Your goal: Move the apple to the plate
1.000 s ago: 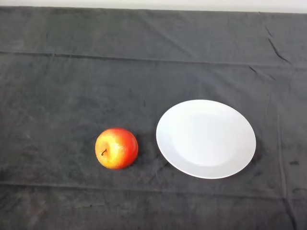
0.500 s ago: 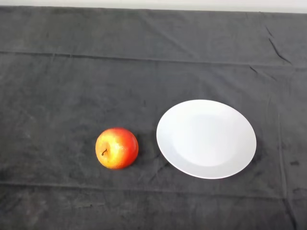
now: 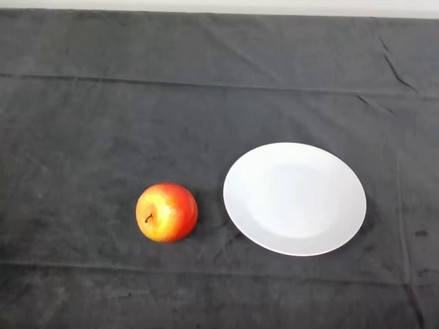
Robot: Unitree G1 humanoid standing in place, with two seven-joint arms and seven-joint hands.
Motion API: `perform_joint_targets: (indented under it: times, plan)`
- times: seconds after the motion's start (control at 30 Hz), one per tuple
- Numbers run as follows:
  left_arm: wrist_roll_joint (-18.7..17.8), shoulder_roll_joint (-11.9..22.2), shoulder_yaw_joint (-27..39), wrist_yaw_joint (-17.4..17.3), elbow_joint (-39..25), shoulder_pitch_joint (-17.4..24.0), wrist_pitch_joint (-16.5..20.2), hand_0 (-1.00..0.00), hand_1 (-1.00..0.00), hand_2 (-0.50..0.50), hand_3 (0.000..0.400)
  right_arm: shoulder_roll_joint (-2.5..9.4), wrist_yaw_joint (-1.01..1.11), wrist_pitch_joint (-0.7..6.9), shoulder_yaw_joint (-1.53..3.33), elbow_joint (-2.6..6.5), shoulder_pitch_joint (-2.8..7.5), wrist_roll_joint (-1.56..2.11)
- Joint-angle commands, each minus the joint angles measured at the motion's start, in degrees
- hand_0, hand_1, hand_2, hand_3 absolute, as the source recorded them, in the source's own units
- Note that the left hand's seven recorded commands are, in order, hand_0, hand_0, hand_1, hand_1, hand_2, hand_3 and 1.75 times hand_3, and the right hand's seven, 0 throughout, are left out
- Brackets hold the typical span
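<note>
One apple [image 3: 167, 212] — one white plate [image 3: 295, 199] just beside, apart.

The apple [image 3: 167, 212] is red with a yellow patch on its left side, and its short dark stem shows within that patch. It sits on the tabletop toward the near edge, left of centre. The plate [image 3: 294, 199] is white, round and shallow, lying flat just to the apple's right, close beside it but not touching, nearer the right edge.
</note>
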Motion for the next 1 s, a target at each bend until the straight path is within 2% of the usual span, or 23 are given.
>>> perform_joint_targets:
  times: [0.03,0.27,0.53,0.7,1.0]
  plan:
    - [1.0,1.1,-1.1,-0.4,0.9,-1.6,-2.0,0.0,0.0,0.0,0.0,-1.49,0.22,0.04,-0.77,0.99,-0.87,-0.67]
    - [3.2,0.5,-3.0,-0.4,-2.5,-0.7,-3.8,0.0,0.0,0.0,0.0,-1.47,0.21,0.04,-0.77,0.97,-0.86,-0.68]
    - [5.9,-1.2,-5.5,1.2,-10.8,1.9,-3.6,0.0,0.0,0.0,0.0,-1.42,0.17,0.03,-0.76,0.88,-0.83,-0.68]
    - [7.7,-2.7,-7.2,2.6,-17.2,4.0,-2.2,0.0,0.0,0.0,0.0,-1.37,0.13,0.02,-0.74,0.78,-0.8,-0.68]
    - [11.6,-6.0,-11.3,4.9,-32.2,8.4,3.6,0.0,0.0,0.0,0.0,-1.23,-0.01,-0.01,-0.7,0.47,-0.7,-0.7]
